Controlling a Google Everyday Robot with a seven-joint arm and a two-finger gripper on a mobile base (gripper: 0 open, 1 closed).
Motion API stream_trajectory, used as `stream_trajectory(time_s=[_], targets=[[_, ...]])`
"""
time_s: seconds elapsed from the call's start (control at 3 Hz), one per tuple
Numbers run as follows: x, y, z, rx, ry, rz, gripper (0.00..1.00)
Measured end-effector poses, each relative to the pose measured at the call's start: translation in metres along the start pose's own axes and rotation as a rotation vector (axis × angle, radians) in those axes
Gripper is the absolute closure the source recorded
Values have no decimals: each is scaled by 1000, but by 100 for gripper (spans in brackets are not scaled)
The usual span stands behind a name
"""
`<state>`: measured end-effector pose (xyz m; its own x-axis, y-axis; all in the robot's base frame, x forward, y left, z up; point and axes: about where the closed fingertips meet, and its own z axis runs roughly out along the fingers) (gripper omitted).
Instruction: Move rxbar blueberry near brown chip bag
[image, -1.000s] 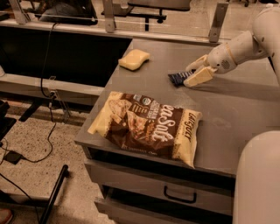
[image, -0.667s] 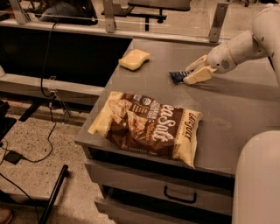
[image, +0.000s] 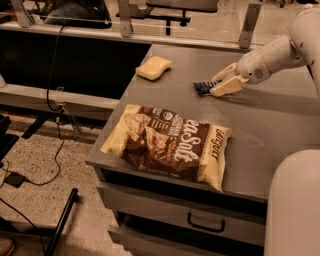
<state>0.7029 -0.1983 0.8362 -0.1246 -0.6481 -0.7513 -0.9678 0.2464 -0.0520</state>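
gripper (image: 214, 87) far right on table (image: 280, 120), pinching rxbar blueberry (image: 201, 88) | brown chip bag (image: 167, 145) near edge | sponge (image: 153, 67) far left

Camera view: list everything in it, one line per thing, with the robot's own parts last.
rxbar: one, dark blue, far part of the table, at the gripper's tip
chip bag: one, brown with cream ends, lying flat at the table's near left corner
sponge: one, yellow, far left corner of the table
table: one, grey, fills the middle of the view
drawers: two, grey, the upper with a dark handle, under the table's front edge
cables: several, black, hanging down to the floor at left
gripper: one, cream, low over the table at the rxbar's right end
arm: one, white, reaching in from the upper right
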Motion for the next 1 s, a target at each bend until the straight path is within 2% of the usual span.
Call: stream_trajectory(time_s=[0.33,0.67,1.0], targets=[[-2,1,-16,6,-33,-1,100],[-6,10,-34,-6,-82,-12,100],[-8,25,-54,-15,-101,-21,100]])
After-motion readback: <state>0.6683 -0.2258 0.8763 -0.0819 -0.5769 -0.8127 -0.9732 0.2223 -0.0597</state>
